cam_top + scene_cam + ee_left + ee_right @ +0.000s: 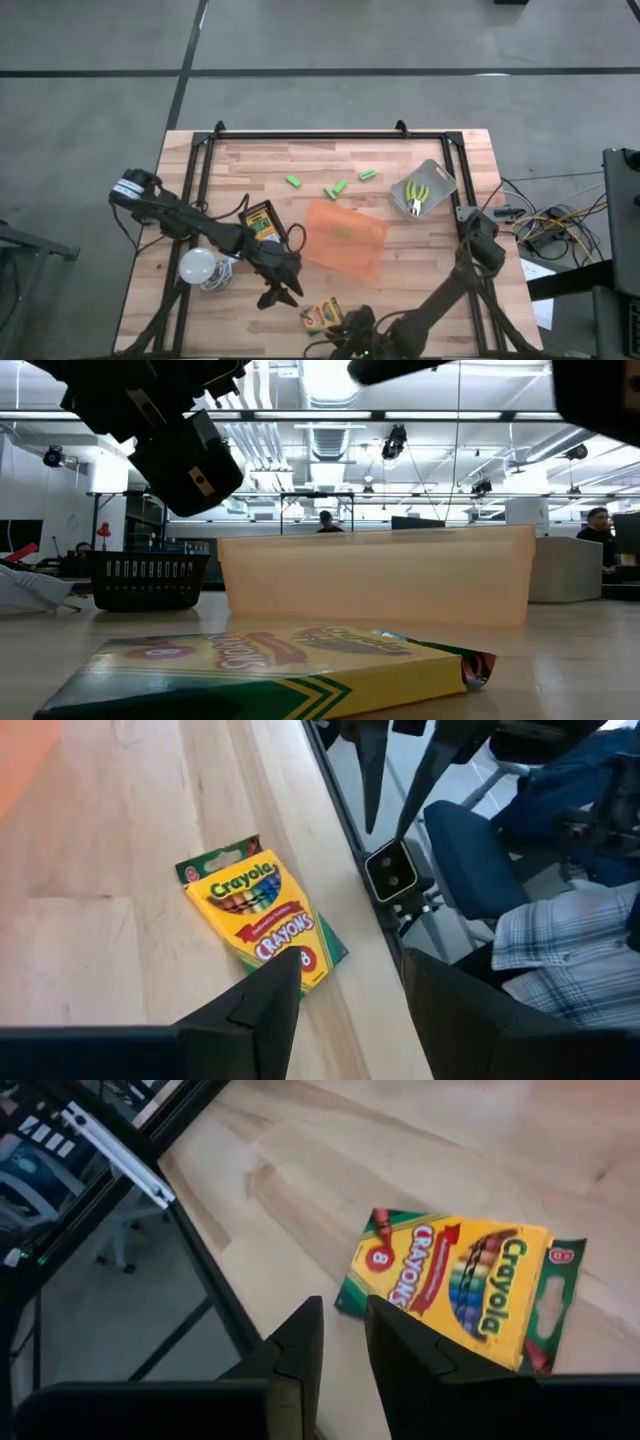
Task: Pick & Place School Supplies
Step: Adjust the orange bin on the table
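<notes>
A yellow-and-green crayon box [322, 315] lies flat near the table's near edge, also in the left wrist view [260, 915], the right wrist view [460, 1280] and the low view [270, 660]. My left gripper [282, 292] [350, 990] hovers open just left of it. My right gripper [347, 322] [343, 1330] hovers just right of it, fingers a narrow gap apart. A black-and-yellow object [260, 222] lies under the left arm. Four green blocks [335, 188] lie farther back. Yellow-handled pliers [418, 195] rest in a small clear container.
The orange translucent tray [345, 235] [375, 575] sits mid-table behind the near crayon box. A white round bulb [198, 265] with its cord lies at the left. A black frame rail [200, 1260] runs along the near edge. People sit in the room beyond.
</notes>
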`<state>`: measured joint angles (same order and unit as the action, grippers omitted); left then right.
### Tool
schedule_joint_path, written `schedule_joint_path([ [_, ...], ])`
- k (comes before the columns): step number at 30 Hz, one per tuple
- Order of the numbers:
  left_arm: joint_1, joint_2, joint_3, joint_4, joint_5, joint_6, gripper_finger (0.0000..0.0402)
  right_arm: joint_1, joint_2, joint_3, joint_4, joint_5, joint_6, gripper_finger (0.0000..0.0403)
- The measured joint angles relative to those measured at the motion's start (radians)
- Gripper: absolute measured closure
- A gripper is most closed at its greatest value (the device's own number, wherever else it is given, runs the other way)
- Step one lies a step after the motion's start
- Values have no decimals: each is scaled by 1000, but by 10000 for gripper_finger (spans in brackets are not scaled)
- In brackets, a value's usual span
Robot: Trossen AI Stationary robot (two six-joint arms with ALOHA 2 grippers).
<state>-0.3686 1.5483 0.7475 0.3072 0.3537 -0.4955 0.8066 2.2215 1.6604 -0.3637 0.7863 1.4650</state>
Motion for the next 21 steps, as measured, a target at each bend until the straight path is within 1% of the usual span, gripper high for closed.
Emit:
schedule_joint_path([
  [2, 0, 30, 0, 45, 10, -19, 220, 2, 0, 0, -4, -1, 1, 330],
  [5, -5, 86, 0, 118, 38, -88, 220, 1, 3, 0, -7, -2, 2, 334],
  [7, -10, 121, 2, 152, 53, -126, 220, -2, 3, 0, -32, -22, 17, 335],
  [12, -9, 167, 11, 157, 56, -142, 220, 1, 4, 0, -120, -51, 105, 329],
  [15, -5, 174, 10, 155, 54, -149, 220, 1, 16, 0, -132, -136, 130, 324],
  [16, -4, 175, 10, 157, 54, -149, 220, 2, 24, -1, -132, -146, 130, 323],
  [21, 2, 176, 9, 155, 51, -140, 220, -1, 52, 0, -120, -154, 147, 322],
])
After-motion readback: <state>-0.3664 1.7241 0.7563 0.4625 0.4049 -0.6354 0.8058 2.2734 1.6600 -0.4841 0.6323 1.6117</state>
